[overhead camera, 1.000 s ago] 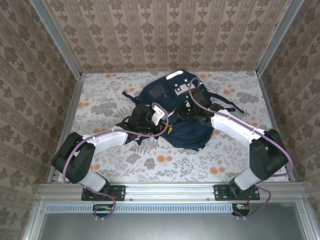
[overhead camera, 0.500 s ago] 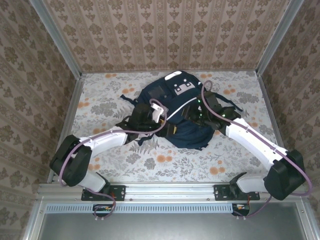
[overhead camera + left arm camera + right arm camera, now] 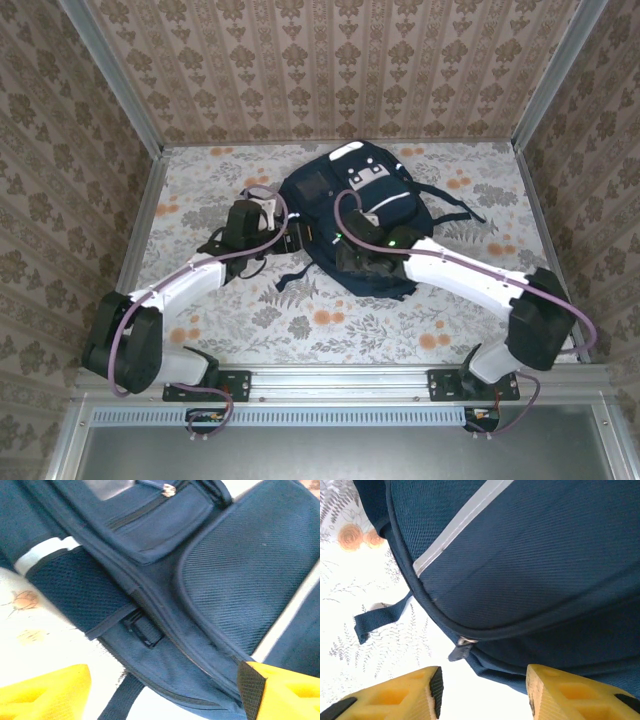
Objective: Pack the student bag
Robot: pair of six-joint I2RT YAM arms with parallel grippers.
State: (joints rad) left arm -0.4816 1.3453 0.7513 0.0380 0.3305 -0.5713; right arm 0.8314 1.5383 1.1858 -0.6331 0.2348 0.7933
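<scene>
The student bag (image 3: 355, 205), navy with a white stripe and grey patches, lies flat at the table's middle. My left gripper (image 3: 297, 237) is at its left edge. In the left wrist view that gripper (image 3: 165, 700) is open, with the bag's zipped seam and a strap buckle (image 3: 144, 629) lying between the yellow fingers (image 3: 45, 695). My right gripper (image 3: 346, 258) hovers over the bag's near part. It is open in the right wrist view (image 3: 485, 695), just short of a zipper pull (image 3: 461, 649) on the bag's (image 3: 530, 555) edge. Neither gripper holds anything.
Dark straps (image 3: 455, 208) trail from the bag toward the right. A loose strap end (image 3: 375, 620) lies on the floral tablecloth (image 3: 330, 320). Metal rails (image 3: 140, 230) and patterned walls close in the left, right and back sides.
Both grippers have opened. The left arm has drawn back to the bag's left edge. The right arm has shifted a little toward the bag's near side.
</scene>
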